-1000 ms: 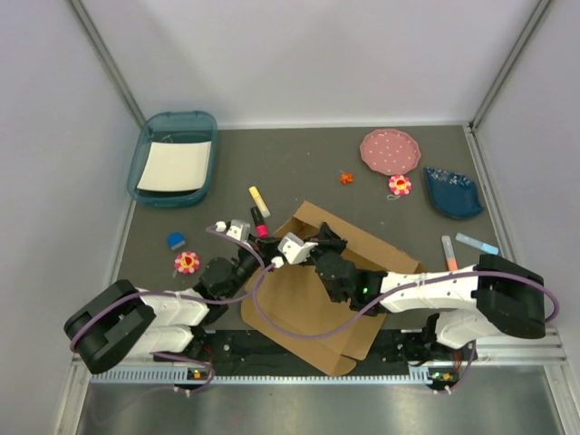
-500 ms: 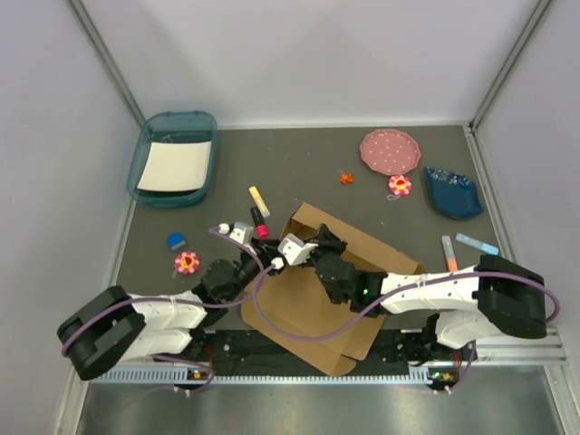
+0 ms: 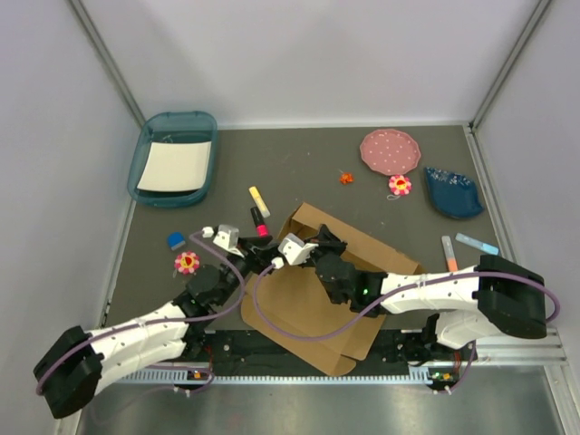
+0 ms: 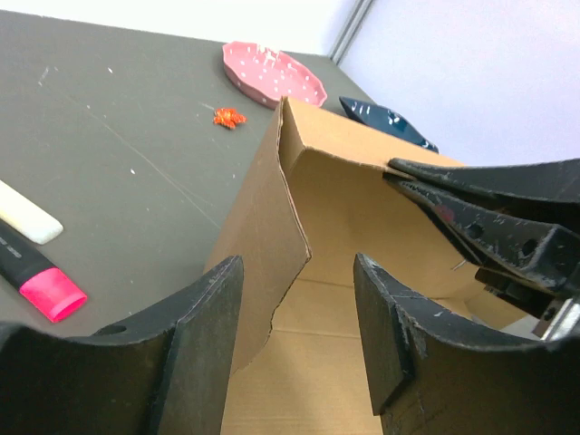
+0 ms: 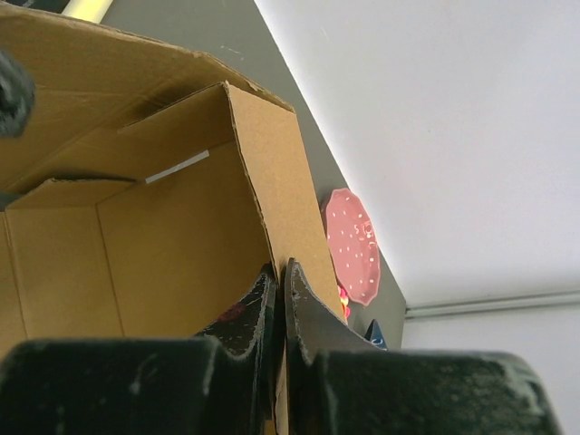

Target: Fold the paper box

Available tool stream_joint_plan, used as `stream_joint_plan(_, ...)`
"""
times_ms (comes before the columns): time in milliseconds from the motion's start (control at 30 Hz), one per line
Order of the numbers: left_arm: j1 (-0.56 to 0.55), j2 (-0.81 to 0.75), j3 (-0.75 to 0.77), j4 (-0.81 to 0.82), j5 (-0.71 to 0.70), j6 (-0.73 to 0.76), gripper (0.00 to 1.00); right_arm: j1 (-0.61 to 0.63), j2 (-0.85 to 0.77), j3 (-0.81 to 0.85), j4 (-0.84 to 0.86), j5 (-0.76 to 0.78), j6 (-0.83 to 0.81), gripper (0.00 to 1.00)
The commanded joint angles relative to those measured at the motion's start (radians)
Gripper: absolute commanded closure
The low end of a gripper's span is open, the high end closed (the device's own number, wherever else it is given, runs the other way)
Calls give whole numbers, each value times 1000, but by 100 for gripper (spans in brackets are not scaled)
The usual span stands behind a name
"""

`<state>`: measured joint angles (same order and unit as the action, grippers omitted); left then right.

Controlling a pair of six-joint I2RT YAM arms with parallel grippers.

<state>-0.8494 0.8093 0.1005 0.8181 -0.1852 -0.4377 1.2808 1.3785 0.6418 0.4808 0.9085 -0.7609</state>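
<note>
Only the view from above shows the whole paper box (image 3: 308, 313): it lies in the lower centre of the frame on the dark bench (image 3: 299, 168), between the two arms and close to their bases. It is turned obliquely to the bench edges. One corner points to the upper centre of the frame, and from this corner a raised wall runs down to the right. The rest of the sheet lies flat toward the lower edge. The right arm covers much of the sheet, so I cannot tell which side is the longer one. The left wrist view shows what the top view hides. The left pincer (image 4: 297, 272) is released, its two fingers well apart, and a standing side flap of the box appears in the gap beyond them. Whether a finger touches the flap I cannot tell. The same view shows a pink marker (image 4: 41, 276) lying on the bench at the left and a pink plate (image 4: 272, 74) far behind. The right wrist view looks into the brown inner corner of the box. There the right pincer (image 5: 279, 290) is clenched on the top edge of the raised wall.
</note>
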Motion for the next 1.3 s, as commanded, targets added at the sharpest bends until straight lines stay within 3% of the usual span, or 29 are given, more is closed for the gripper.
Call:
stream_joint_plan(0,-4,-157,16,-129,-56,22,42,15,51,-42,-203,-74,126,100)
stream_joint_plan(167,-5,-269,-22,-145,-98,13,40,15,53,-42,-199,-77,130,100)
stream_joint_plan(267,-4,-272,-51,-143,-210,-35,42,15,56,-41,-197,-76,129,100)
stream_joint_plan(367,-4,-194,-45,-148,-319,-64,47,15,54,-39,-197,-83,132,100)
stream_joint_plan(467,-2,-5,14,-166,-362,-61,48,17,54,-37,-197,-89,133,100)
stream_joint_plan(500,-2,87,25,-159,-362,-55,48,15,56,-37,-197,-91,135,100)
stream_joint_plan(667,-4,238,-31,210,-272,-24,40,18,60,-37,-205,-91,141,100)
stream_joint_plan(1000,-4,389,21,392,-119,14,36,28,67,-37,-209,-92,153,100)
stream_joint_plan(1267,-4,534,42,526,-80,36,34,31,70,-28,-212,-103,163,100)
